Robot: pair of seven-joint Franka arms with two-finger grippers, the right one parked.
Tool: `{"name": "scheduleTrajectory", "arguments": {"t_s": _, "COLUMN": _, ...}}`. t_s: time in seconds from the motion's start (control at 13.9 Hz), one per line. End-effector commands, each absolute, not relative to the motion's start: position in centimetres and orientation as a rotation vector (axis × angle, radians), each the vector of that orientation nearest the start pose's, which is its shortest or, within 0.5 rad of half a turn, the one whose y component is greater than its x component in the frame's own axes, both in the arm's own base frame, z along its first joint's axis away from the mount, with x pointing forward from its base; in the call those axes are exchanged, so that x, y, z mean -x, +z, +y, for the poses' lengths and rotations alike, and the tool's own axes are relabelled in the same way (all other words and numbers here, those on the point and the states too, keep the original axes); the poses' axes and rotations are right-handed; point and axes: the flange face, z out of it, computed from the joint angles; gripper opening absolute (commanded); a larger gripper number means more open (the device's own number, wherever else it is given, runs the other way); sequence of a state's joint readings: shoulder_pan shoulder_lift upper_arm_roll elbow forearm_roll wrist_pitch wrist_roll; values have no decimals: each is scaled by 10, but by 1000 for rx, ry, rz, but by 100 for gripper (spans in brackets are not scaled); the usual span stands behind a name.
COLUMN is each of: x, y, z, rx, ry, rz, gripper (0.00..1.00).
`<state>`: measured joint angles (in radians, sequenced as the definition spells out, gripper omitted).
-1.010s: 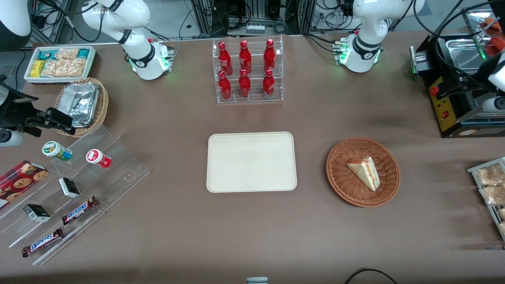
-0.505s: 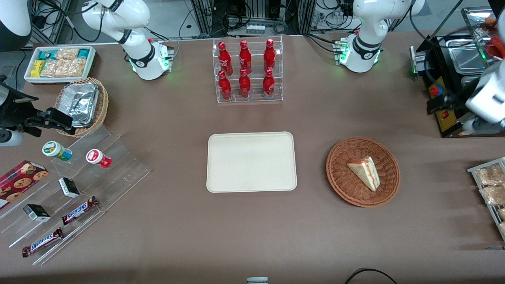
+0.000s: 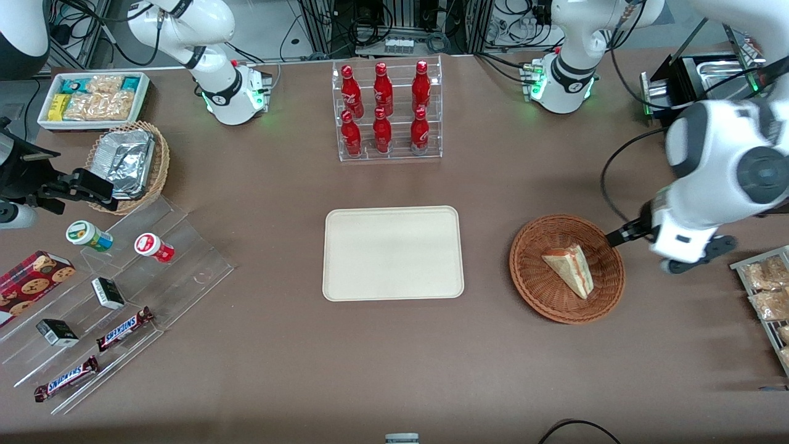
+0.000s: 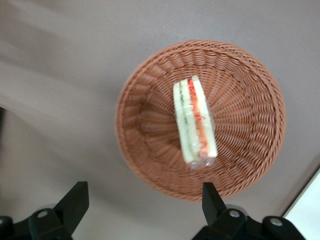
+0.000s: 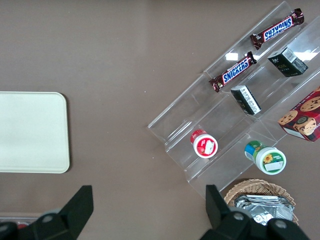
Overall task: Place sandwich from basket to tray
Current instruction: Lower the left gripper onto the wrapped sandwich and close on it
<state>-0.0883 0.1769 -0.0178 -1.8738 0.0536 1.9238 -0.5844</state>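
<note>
Now my claw [image 4: 140, 210] hangs released above the basket [image 3: 535, 290] — sandwich [image 3: 570, 267] inside, tray [image 3: 392, 253] bare.

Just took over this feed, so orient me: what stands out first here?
The sandwich lies in the basket, toward the working arm's end of the table. The open pincer hovers above the basket, touching nothing. The bare tray sits mid-table, with a rack of red bottles farther from the front camera.
</note>
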Motion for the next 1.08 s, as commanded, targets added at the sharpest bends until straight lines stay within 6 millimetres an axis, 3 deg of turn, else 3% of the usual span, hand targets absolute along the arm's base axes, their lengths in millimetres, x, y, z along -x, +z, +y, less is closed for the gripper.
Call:
{"name": "scheduleTrajectory", "arguments": {"t_s": 0.0, "x": -580, "y": 375, "z": -79, "rx": 2945, "ry": 94, "rz": -835, "gripper": 100}}
{"name": "scheduleTrajectory", "arguments": {"t_s": 0.14, "x": -582, "y": 350, "z": -85, "rx": 2924, "ry": 87, "rz": -908, "gripper": 100}}
{"name": "scheduleTrajectory", "arguments": {"t_s": 0.72, "x": -581, "y": 294, "z": -93, "rx": 2944, "ry": -7, "rz": -979, "gripper": 100}}
{"name": "scheduleTrajectory", "arguments": {"t_s": 1.01, "x": -566, "y": 268, "z": -102, "rx": 2974, "ry": -54, "rz": -955, "gripper": 100}}
